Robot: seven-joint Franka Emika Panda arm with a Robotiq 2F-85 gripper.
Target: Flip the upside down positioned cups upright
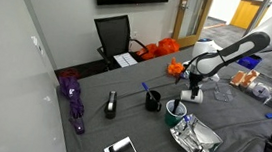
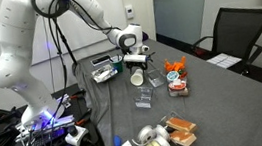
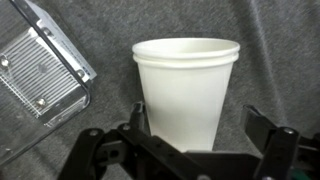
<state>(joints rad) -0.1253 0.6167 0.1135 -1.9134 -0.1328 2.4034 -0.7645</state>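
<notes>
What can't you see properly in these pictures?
1. Bottom of the white cup: wrist view, hidden behind the claw.
2. The clear plastic tray: wrist view, cut off by the left edge.
3. Whether the claw touches the cup: both exterior views, too small and blurry.

A plain white cup (image 3: 186,90) is shown against a dark grey, finely speckled table cover (image 3: 285,45). The gripper (image 3: 200,130) is black. A clear plastic tray (image 3: 40,70) is marked with a ribbed pattern. In an exterior view, a purple object (image 1: 71,92) is seen at the table's edge, with a black mug (image 1: 153,101), a dark green mug (image 1: 176,112) and an orange bundle (image 1: 164,50). The arm (image 2: 17,47) is coloured white with black joints.
</notes>
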